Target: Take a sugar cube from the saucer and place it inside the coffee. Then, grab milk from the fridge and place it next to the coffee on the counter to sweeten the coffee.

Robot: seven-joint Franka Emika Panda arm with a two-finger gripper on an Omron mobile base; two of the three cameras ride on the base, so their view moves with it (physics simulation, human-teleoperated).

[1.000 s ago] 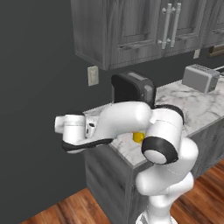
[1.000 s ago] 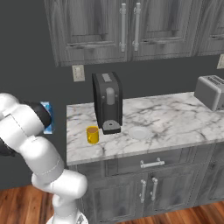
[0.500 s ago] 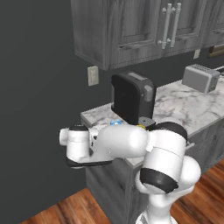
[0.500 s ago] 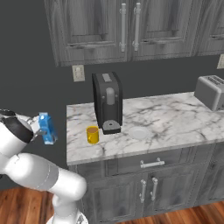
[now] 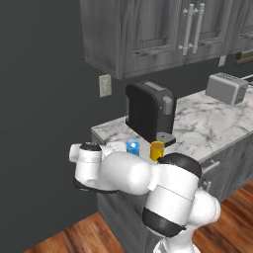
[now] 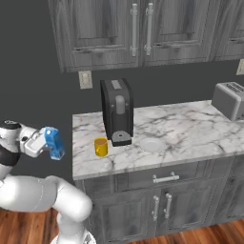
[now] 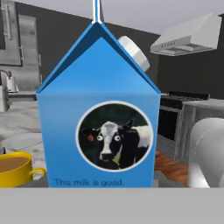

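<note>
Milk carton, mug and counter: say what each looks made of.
Milk carton: likely coated paperboard, smooth blue, folded gable top, white screw cap, printed cow label.
Mug: glossy yellow, probably ceramic, though plastic is possible; it holds brown coffee.
Counter: polished marble by its look, white with grey veins.

Glossy white arm [image 5: 148,178] of rounded segments, dark bands ringing its joints.

milk [image 6: 53,142] carried nearer the counter [image 6: 190,128]
</note>
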